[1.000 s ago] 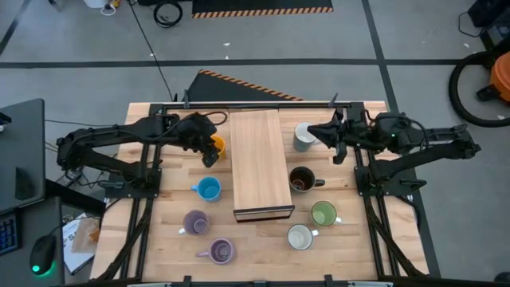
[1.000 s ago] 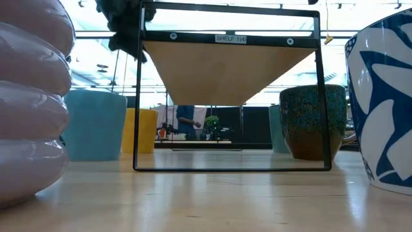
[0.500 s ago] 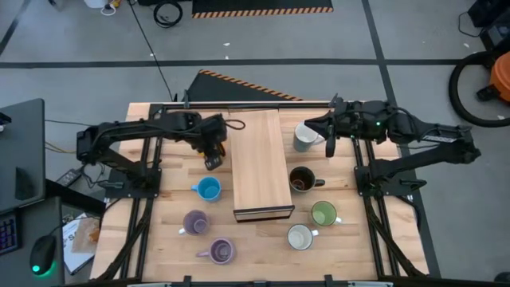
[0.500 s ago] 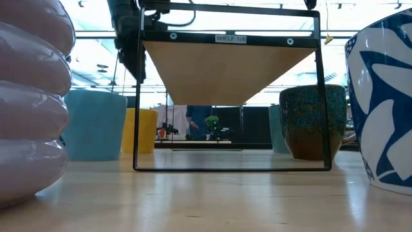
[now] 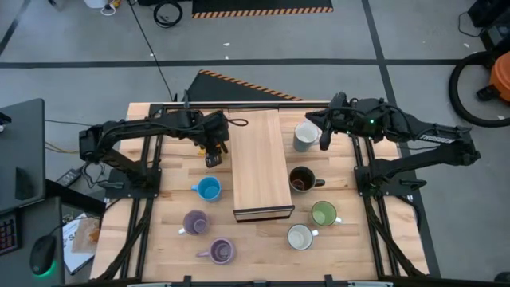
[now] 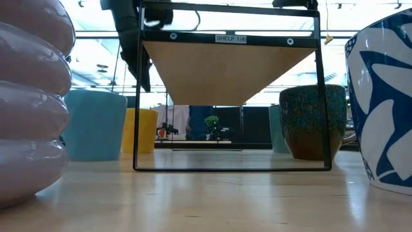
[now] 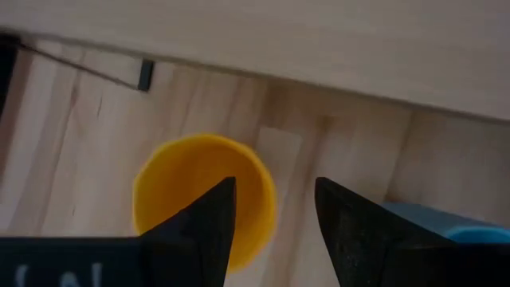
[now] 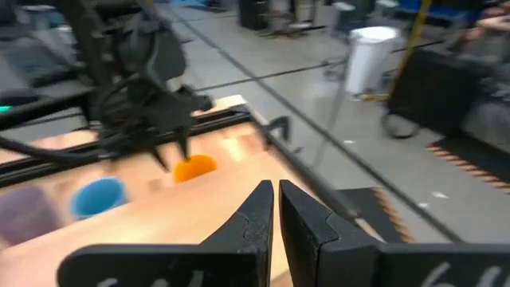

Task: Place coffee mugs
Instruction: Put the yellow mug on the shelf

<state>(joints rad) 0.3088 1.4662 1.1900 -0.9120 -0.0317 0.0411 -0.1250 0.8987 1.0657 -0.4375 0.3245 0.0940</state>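
L gripper [image 7: 272, 215] hangs over orange mug [image 7: 203, 195], just left of the board [image 5: 260, 163], fingers apart, prob. lining up a grab. R gripper [image 8: 276, 209], fingers together, above grey-white mug [image 5: 304, 137], right of board.

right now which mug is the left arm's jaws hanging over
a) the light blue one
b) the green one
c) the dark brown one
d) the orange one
d: the left wrist view looks down past the open left gripper onto the orange mug right beneath it, and from above that gripper hides the mug beside the wooden board, while the light blue mug sits clear of it.
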